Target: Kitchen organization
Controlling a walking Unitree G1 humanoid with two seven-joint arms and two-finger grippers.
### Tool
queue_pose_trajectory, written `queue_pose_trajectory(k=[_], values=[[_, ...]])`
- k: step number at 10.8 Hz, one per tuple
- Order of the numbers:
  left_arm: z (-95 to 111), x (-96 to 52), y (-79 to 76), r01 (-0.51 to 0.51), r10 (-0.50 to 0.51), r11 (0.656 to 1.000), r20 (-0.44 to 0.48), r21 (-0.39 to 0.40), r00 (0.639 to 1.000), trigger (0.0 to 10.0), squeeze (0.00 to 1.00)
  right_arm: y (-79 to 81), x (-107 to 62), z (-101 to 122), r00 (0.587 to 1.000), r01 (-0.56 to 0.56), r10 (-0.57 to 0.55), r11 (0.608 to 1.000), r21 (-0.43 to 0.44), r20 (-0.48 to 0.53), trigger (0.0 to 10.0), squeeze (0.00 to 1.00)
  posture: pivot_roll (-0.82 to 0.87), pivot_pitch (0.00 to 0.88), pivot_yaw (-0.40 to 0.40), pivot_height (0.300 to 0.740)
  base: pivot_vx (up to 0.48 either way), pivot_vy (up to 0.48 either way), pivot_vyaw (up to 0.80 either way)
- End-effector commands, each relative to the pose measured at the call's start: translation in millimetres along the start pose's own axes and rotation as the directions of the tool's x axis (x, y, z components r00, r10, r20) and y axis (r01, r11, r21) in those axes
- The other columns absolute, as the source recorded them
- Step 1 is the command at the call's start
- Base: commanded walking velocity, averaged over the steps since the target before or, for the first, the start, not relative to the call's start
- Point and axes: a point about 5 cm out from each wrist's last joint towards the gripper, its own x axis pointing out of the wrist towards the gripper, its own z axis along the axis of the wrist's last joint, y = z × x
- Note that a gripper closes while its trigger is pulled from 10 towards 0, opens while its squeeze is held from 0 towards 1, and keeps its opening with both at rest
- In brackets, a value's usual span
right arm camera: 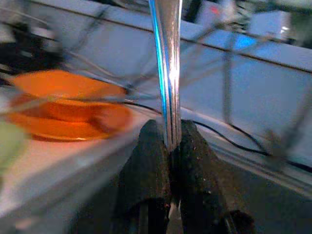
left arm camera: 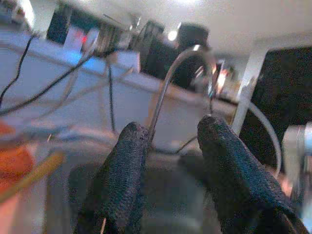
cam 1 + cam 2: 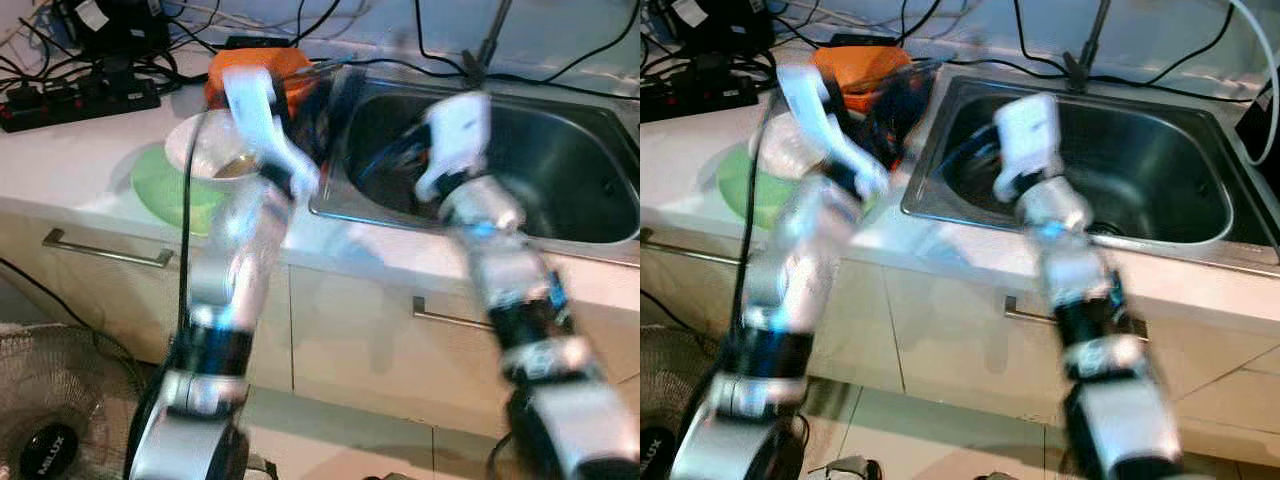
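Pinching a metal utensil handle [image 1: 167, 73] in right tool [image 1: 171, 146] over sink [image 3: 600, 130], beside orange bowl [image 1: 68, 100] on tabletop [image 3: 70, 160]. Left tool [image 2: 170, 161] spread, empty, near sink edge. Thin grip on slick handle: could slip or twist, clattering into basin.

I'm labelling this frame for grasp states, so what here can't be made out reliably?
- Right tool: shut on a shiny metal utensil; its working end is cut off by the right wrist view's top edge, so the type is unclear.
- Left tool: open; in the eye views motion blur smears it.
- Orange dishes: blurred, count uncertain.
- Sink contents: hidden behind the right arm.
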Motion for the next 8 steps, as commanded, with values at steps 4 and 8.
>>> queue_pose_trajectory(k=[4,8], values=[[-37.7,-22.3,2.7,0.035,-0.001,0.991,-0.245,0.132,0.97,10.0,0.0,-38.8,11.9,-15.4,0.964,0.211,-0.203,0.977,0.03,-0.169,10.0,0.0,0.09,0.045,-0.028,0.74,0.0,0.0,0.0],[-62.9,-40.3,1.4,0.084,-0.01,0.982,-0.39,0.172,0.921,10.0,0.0,-49.6,8.1,-42.9,0.872,0.346,-0.288,0.935,0.082,-0.396,10.0,0.0,0.1,0.06,-0.038,0.74,0.0,0.0,0.0]])
